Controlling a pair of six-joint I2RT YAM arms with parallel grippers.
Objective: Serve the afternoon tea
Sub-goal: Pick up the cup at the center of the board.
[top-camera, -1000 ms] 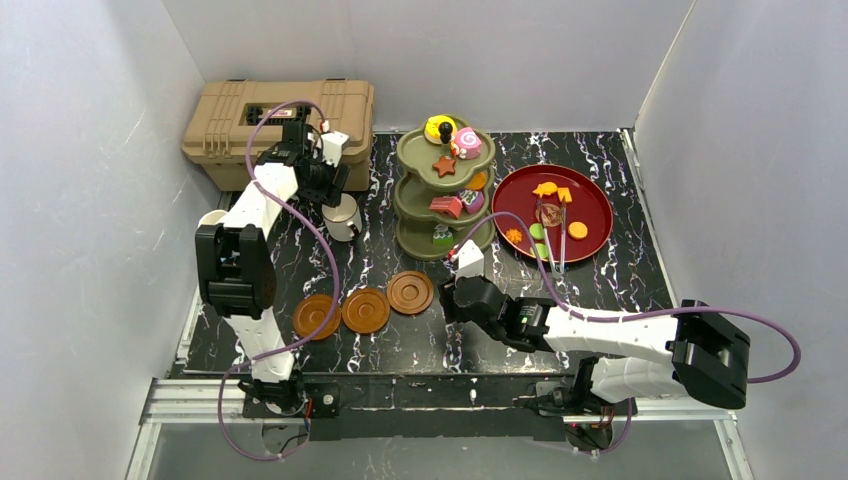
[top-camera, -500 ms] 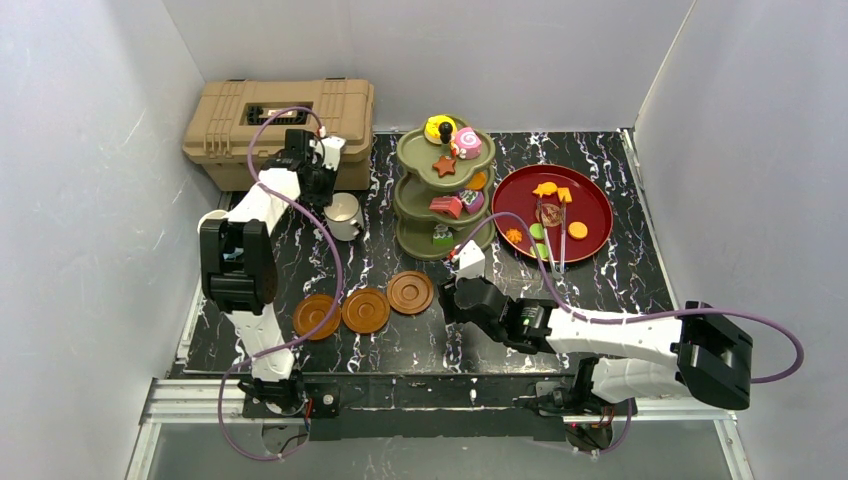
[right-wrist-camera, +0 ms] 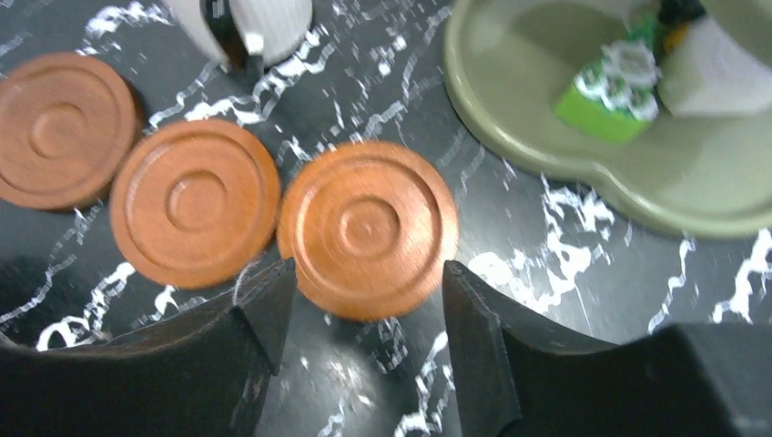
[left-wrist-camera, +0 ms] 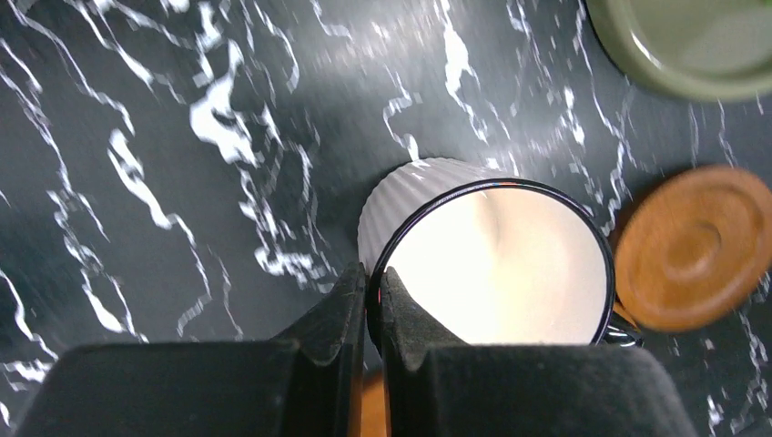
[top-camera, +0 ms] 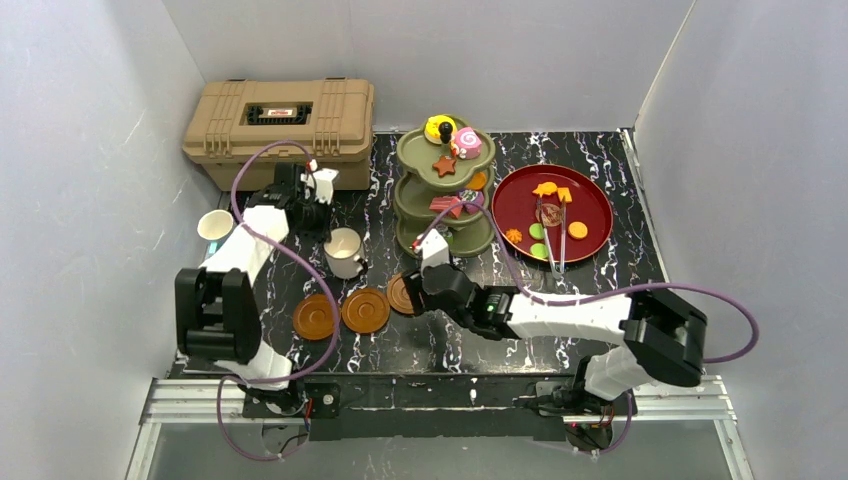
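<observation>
the left gripper (left-wrist-camera: 373,278) is seen clamped on the rim of the white mug (left-wrist-camera: 496,264), one finger inside the wall and one outside, with no gap left between pads and rim; whether the mug is lifted off the black marbled table (top-camera: 600,285) cannot be told. the mug is placed left of the olive-green stand (top-camera: 405,150) and just far of the three wooden saucers, which are laid in a row near the middle of the table: the left saucer (right-wrist-camera: 59,127), the middle saucer (right-wrist-camera: 194,200) and the right saucer (right-wrist-camera: 369,228), each just beside the next. the right gripper (right-wrist-camera: 364,282) is held spread over the near edge of the right saucer, a finger to either side, and nothing is grasped by it; contact with the wood cannot be judged. the lowest tier of the stand (right-wrist-camera: 510,82) is seen just far and right of that saucer, with a green toy pastry (right-wrist-camera: 610,100) on it. on the top tier, around the black knob (top-camera: 446,128), a yellow, a pink and a brown star-shaped pastry are set. the white-and-blue cup (top-camera: 214,224) is found at the left edge of the table, near the tan toolbox (top-camera: 280,120). the dark-red plate (top-camera: 600,200), carrying small orange and green pieces, is placed right of the stand.
</observation>
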